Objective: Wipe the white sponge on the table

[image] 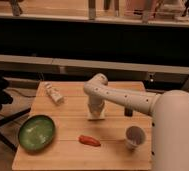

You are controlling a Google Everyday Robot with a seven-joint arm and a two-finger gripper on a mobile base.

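1. The counter (63,152) is a light slatted wooden top (seen from its near long edge).
2. The gripper (96,111) points straight down near the middle of the counter, at the end of a white arm that comes in from the right.
3. The white sponge (96,116) lies flat under the gripper, touching it; whether the jaws are open or closed on it, I cannot tell.
4. A green bowl (36,132) sits near the front left corner.
5. A red pepper-like object (89,141) lies towards the front edge, just in front of the sponge.
6. A white cup (135,137) stands near the front right corner.
7. A whitish bottle (53,93) lies near the back left corner.
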